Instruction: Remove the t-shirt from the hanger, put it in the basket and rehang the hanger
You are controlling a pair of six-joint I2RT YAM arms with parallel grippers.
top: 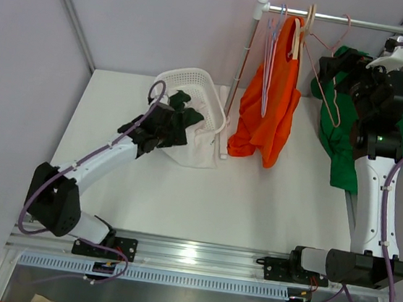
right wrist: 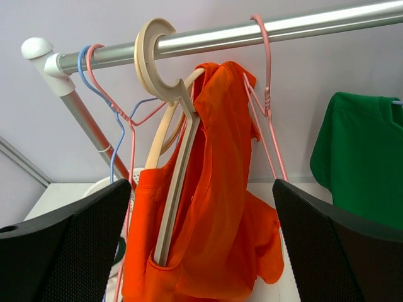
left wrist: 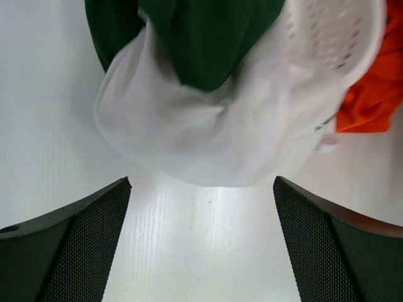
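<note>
The orange t-shirt (top: 267, 122) (right wrist: 214, 207) hangs on the beige hanger (right wrist: 170, 157), whose round hook sits over the metal rail (top: 347, 22) above the far edge of the surface (top: 253, 208), toward the far right corner. The right hand (top: 337, 63) (right wrist: 201, 251) is raised just beside the rail, released, its fingers spread wide and facing the shirt without touching it. Empty pink (right wrist: 267, 107) and blue (right wrist: 116, 138) wire hangers share the rail, and a green t-shirt (top: 340, 152) hangs further right. Near the far edge, left of middle, the left hand (top: 185, 113) (left wrist: 201, 251) is released too, above a white cloth (left wrist: 201, 138) spilling from a tipped white basket (top: 195, 81) with a dark green garment (left wrist: 201, 38).
</note>
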